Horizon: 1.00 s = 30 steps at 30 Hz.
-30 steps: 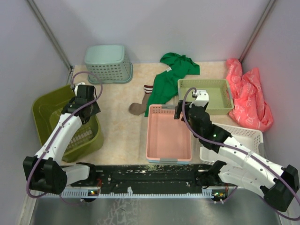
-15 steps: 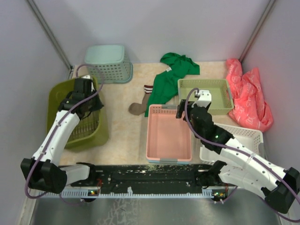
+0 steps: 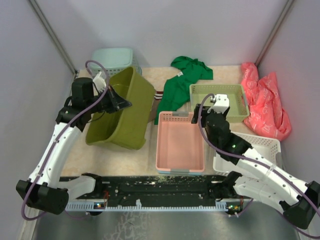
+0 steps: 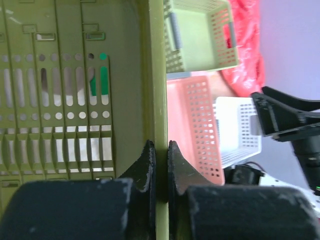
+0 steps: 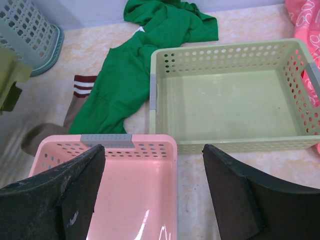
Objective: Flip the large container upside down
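Note:
The large olive-green container (image 3: 131, 117) stands tipped on its side left of centre, its opening toward the left arm. My left gripper (image 3: 123, 103) is shut on its long rim and holds it up. In the left wrist view the gripper (image 4: 161, 152) clamps the rim, and the container's slotted base (image 4: 70, 85) fills the left side. My right gripper (image 3: 209, 116) is open and empty, hovering over the gap between the pink tray and the light green tray. In the right wrist view the gripper (image 5: 152, 170) has its jaws wide apart, and a corner of the container (image 5: 10, 75) shows at the left.
A pink tray (image 3: 180, 147) lies just right of the container. A light green tray (image 3: 235, 107), a white basket (image 3: 260, 145) and a red bag (image 3: 265, 100) are on the right. A green garment (image 3: 182, 82) and a teal basket (image 3: 107, 56) are at the back.
My left gripper has swung up and to the right with the container's rim, taking the container from the left wall and tipping it onto its side near the pink tray. The right arm barely moved.

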Each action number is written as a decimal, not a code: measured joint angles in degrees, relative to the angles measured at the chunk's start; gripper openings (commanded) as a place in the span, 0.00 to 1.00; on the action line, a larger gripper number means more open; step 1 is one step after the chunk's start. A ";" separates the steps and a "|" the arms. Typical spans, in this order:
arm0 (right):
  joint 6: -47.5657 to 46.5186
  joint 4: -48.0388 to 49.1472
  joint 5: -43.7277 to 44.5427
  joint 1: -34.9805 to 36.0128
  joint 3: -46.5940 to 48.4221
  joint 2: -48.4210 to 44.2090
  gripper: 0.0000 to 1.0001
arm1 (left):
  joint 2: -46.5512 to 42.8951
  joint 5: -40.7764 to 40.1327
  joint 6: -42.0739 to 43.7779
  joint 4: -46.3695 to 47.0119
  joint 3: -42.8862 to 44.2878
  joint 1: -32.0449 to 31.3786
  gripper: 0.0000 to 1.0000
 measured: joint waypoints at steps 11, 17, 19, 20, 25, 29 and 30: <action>0.02 -0.15 0.37 0.00 0.00 -1.68 0.79 | -1.09 15.37 -14.27 19.19 -8.94 4.48 0.00; 0.04 -0.13 0.37 0.00 0.00 -1.75 0.79 | -1.46 18.69 -19.54 23.74 -11.02 7.41 0.00; 0.07 -0.13 0.35 0.00 0.00 -1.75 0.79 | -1.44 19.80 -20.46 23.80 -11.61 7.89 0.00; 0.07 -0.13 0.35 0.00 0.00 -1.75 0.79 | -1.44 20.46 -20.92 23.78 -11.85 8.11 0.00; 0.11 -0.15 0.28 0.00 0.00 -1.75 0.79 | -1.44 22.75 -22.82 23.93 -13.11 10.64 0.00; 0.13 -0.15 0.24 0.00 0.00 -1.75 0.79 | -1.44 23.82 -23.32 24.41 -13.79 12.52 0.00; 0.13 -0.15 0.20 0.00 0.00 -1.75 0.79 | -1.44 24.04 -23.32 24.44 -13.84 12.98 0.00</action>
